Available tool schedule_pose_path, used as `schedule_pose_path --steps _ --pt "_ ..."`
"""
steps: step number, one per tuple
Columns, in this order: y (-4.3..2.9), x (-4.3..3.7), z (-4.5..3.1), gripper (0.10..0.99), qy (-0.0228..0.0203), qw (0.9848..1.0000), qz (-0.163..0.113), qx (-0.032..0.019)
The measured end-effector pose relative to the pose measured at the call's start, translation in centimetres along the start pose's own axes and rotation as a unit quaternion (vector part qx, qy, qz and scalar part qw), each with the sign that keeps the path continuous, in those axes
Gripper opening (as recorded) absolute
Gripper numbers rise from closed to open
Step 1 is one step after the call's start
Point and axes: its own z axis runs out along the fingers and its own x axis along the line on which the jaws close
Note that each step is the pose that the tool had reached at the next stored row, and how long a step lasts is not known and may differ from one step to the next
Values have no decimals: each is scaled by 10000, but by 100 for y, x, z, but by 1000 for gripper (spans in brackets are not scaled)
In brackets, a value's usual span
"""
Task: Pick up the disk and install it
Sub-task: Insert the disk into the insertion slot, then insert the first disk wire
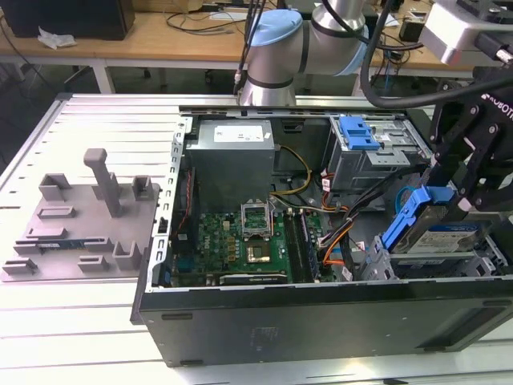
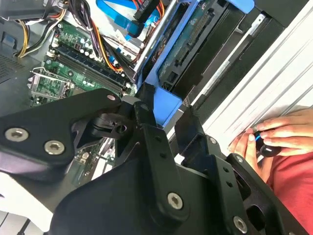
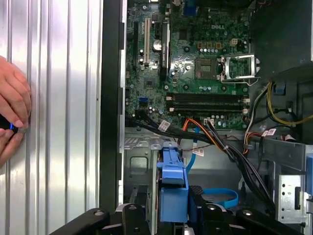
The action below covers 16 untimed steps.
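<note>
The disk [image 1: 449, 237] is a silver drive with a white-and-blue label in a blue carrier bracket [image 1: 407, 215]. It lies tilted over the drive bay at the exterior view's right end of the open computer case [image 1: 321, 321]. My black gripper [image 1: 450, 205] comes down on it from above, shut on the blue bracket. In both wrist views the blue bracket [image 3: 173, 185] [image 2: 164, 104] sits between my black fingers [image 3: 131, 215] [image 2: 146, 122], with the gripper [image 3: 172, 216] [image 2: 165, 116] just above the bay's metal frame.
Inside the case are a green motherboard [image 1: 240, 241], a grey power-supply box [image 1: 232, 152], a silver cage with a blue latch [image 1: 358, 132], and orange and black cables [image 1: 337, 237]. A grey fixture [image 1: 80, 216] lies on the table. A person's hand [image 3: 12, 117] [image 2: 279, 134] rests beside the case.
</note>
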Motion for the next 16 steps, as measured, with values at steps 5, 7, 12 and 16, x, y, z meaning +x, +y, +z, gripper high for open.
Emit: schedule_pose_path --steps 5,7,12,16 --pt "6 3 7 439 -1 10000 -1 1" --pt "7 4 6 439 1 10000 -4 0" --pt "8 3 7 576 0 10000 -8 2" --pt "8 3 7 576 2 10000 -8 2"
